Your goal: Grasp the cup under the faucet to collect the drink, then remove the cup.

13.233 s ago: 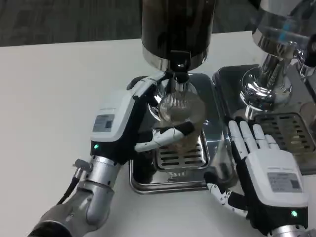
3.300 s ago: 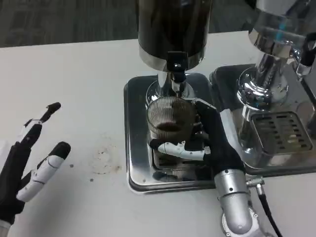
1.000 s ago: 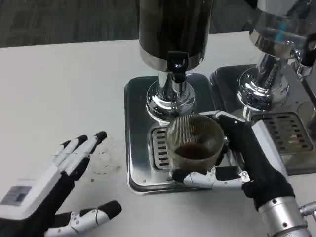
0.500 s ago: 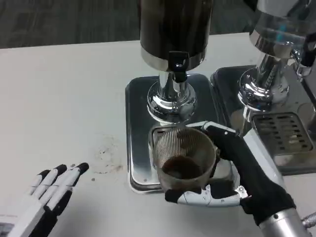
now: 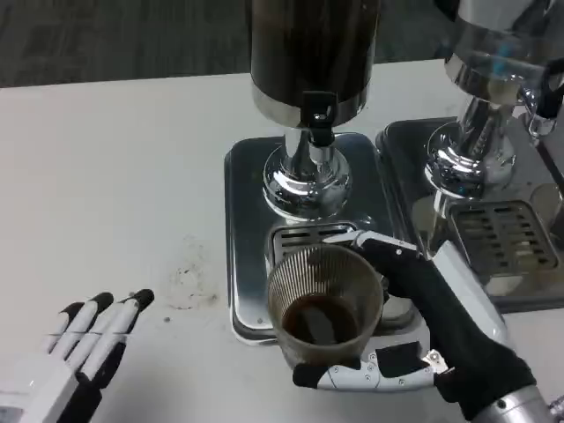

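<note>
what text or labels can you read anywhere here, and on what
None can be read.
Left hand: a label patch on its white back at the picture's bottom edge, cut off and too blurred to read.
Right hand, cup, dispenser and tray: no lettering visible.

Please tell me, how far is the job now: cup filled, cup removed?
Done: the ribbed clear plastic cup holds dark drink and is away from the black faucet. In hand: the right hand holds it above the front edge of the steel drip tray. Left: setting it down. The left hand waits open.
</note>
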### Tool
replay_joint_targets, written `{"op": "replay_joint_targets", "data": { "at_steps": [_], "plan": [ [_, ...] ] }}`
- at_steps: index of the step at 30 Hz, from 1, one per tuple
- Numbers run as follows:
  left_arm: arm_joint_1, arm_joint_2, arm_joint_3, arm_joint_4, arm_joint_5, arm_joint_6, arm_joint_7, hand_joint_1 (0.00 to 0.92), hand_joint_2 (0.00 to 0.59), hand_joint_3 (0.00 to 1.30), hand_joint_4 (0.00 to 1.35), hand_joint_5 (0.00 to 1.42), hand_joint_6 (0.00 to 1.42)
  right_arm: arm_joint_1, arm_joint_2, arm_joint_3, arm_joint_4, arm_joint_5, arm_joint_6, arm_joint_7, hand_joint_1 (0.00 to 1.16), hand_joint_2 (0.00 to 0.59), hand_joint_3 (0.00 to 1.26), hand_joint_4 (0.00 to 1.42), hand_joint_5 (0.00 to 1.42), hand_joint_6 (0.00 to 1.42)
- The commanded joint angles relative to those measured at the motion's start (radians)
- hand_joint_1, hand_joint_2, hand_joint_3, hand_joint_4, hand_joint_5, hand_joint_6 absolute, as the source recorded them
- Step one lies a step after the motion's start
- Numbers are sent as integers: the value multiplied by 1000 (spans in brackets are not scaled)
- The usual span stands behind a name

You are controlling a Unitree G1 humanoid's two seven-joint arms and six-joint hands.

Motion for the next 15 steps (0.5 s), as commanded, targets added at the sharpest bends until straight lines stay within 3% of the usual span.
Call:
{"op": "replay_joint_targets", "data": {
  "at_steps": [1,15],
  "plan": [
    [-11,6,-31,-7,-6,29,-29,0,58,0,0,0,0,3,5,1,-50,4,-33,-4,1017,93,800,823,819,994],
    [-21,7,-69,-44,1,86,-46,0,56,0,0,0,0,2,-6,-29,-49,33,-21,11,1017,93,801,827,819,995]
  ]
}}
